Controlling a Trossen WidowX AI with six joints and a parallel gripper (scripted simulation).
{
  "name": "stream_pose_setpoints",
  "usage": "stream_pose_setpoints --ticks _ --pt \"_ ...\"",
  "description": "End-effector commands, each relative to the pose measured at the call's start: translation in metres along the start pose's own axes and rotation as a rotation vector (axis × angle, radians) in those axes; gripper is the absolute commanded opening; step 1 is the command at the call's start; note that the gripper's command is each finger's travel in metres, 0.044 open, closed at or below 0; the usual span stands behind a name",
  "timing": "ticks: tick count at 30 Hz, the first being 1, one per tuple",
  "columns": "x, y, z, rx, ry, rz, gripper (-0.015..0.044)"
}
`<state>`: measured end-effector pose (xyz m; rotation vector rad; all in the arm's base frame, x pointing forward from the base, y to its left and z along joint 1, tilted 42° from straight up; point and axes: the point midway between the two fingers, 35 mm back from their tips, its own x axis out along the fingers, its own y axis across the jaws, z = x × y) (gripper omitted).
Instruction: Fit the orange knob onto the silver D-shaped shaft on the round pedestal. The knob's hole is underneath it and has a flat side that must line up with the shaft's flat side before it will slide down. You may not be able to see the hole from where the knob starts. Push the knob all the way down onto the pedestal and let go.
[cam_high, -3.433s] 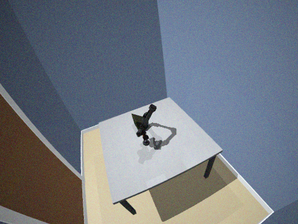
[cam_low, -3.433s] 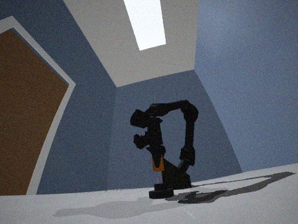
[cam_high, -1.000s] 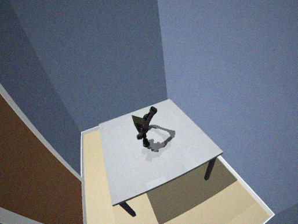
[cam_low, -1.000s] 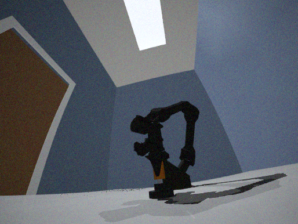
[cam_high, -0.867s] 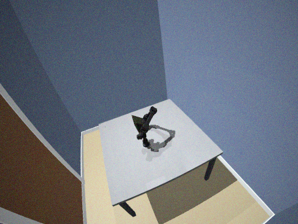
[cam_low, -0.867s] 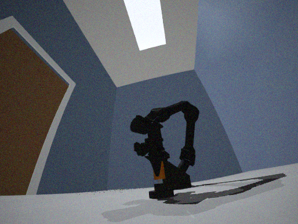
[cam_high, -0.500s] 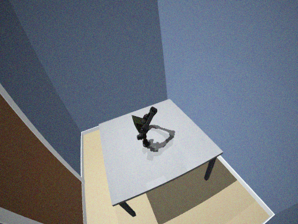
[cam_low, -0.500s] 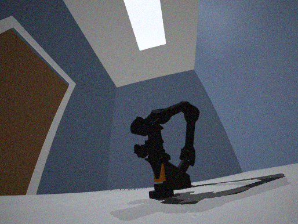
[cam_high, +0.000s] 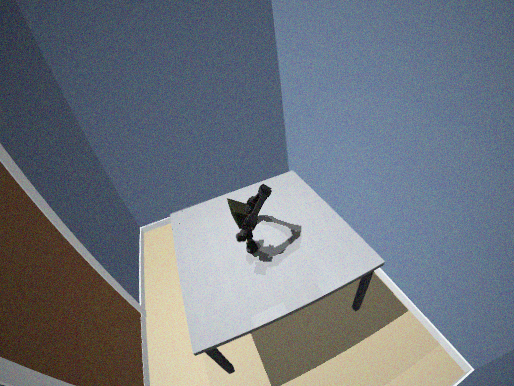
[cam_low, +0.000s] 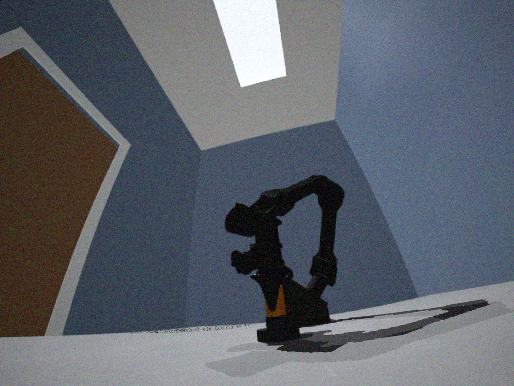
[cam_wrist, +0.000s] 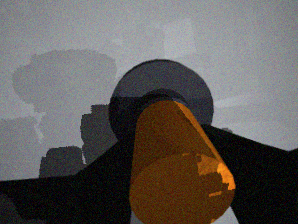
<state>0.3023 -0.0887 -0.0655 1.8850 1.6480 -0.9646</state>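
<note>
The orange knob (cam_low: 281, 306) (cam_wrist: 175, 145) stands upright between the fingers of my gripper (cam_low: 275, 304). My gripper is shut on the knob, with a dark finger on either side of it in the wrist view. The dark round pedestal (cam_low: 267, 336) (cam_wrist: 160, 75) is directly below the knob. In the exterior view the knob's lower edge meets the pedestal's narrower raised part, with no gap visible between them. The silver shaft, the knob's hole and both flat sides are hidden. In the top view the arm is small and dark, and the knob cannot be made out.
The pale table (cam_high: 240, 300) (cam_low: 125, 357) carries the arm and pedestal. The arm's base stands close behind the pedestal in the exterior view. Arm shadows lie across the table beside the pedestal. Blue walls and a brown door surround the table.
</note>
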Motion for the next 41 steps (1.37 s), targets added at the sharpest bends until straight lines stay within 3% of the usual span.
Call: stream_pose_setpoints --ticks 1,16,24,31,41 --pt "0.000 0.000 0.000 0.004 -0.001 0.001 0.0053" --pt "0.000 0.000 0.000 0.004 -0.001 0.001 0.0440" --pt "-0.003 0.001 0.000 0.004 -0.001 0.001 0.0440" --pt "-0.093 0.000 0.001 0.003 -0.004 0.000 0.0440" --pt "-0.096 0.002 0.004 0.002 -0.004 0.000 0.0440"
